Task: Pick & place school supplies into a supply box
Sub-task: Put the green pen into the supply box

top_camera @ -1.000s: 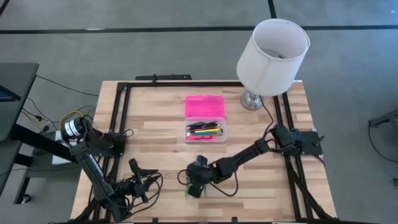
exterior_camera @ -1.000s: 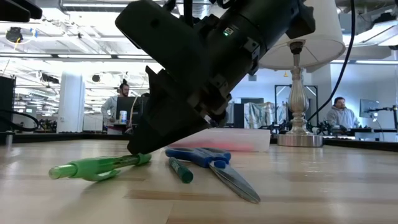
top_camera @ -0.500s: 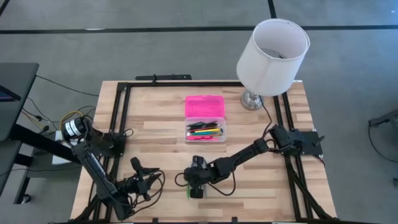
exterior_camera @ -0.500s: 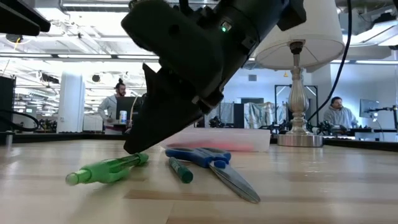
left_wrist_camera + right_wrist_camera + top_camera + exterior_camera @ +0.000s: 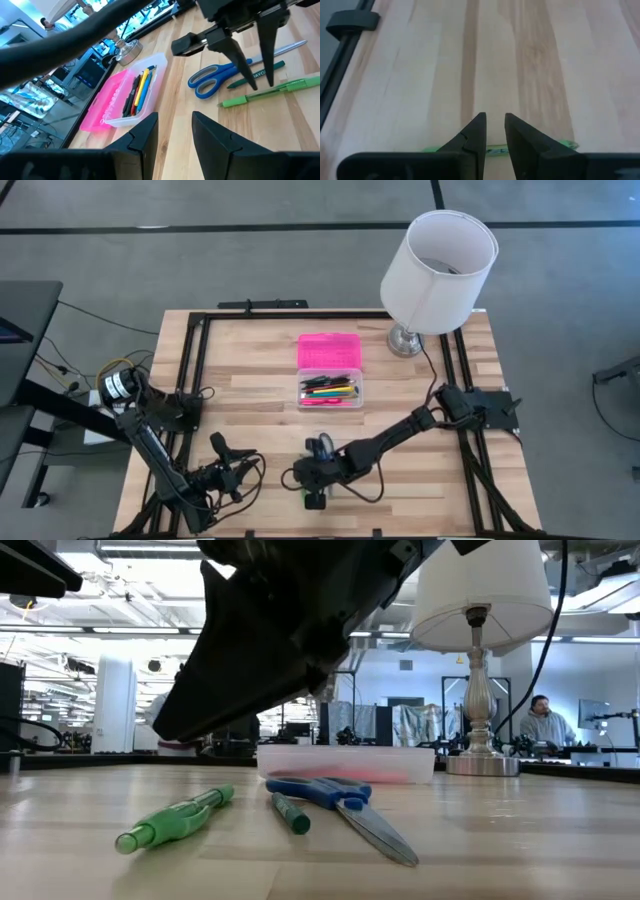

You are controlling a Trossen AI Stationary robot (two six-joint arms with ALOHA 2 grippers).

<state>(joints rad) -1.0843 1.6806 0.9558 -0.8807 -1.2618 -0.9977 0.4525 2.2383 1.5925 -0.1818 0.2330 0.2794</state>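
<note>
Readable writing: the dark green marker [image 5: 260,74] carries white lettering along its barrel; it looks like "CRAYO…", but the rest cannot be read. No other label is legible.

Loose supplies on the table [image 5: 250,380], near its front edge: three items.
- One light green pen [image 5: 175,821], lying flat.
- One dark green marker, lying between the pen and the scissors.
- One pair of scissors [image 5: 340,802] with blue handles, blades closed, lying flat just beside the marker.

Box [image 5: 330,390]: one, at the table's centre, lid open. The pink lid [image 5: 329,350] lies flat on the far side of the clear base. The base holds a bundle of pencils and pens; yellow, red, black and orange show, but the exact count cannot be told.

Lamp [image 5: 437,260]: one, white shade, standing at the far right corner.

Right gripper [image 5: 257,82]: above the three loose items, pointing down. Its fingers stand slightly apart and hold nothing. In the right wrist view the green pen shows just beyond the fingertips, lying crosswise under the gap. In the left wrist view, the tips hang over the marker and the pen, clear of the table.

Left gripper [image 5: 258,463]: raised at the front left of the table, aimed toward the loose items. Its fingers are apart and empty.

Background: people at desks beyond the table, in the low view.
</note>
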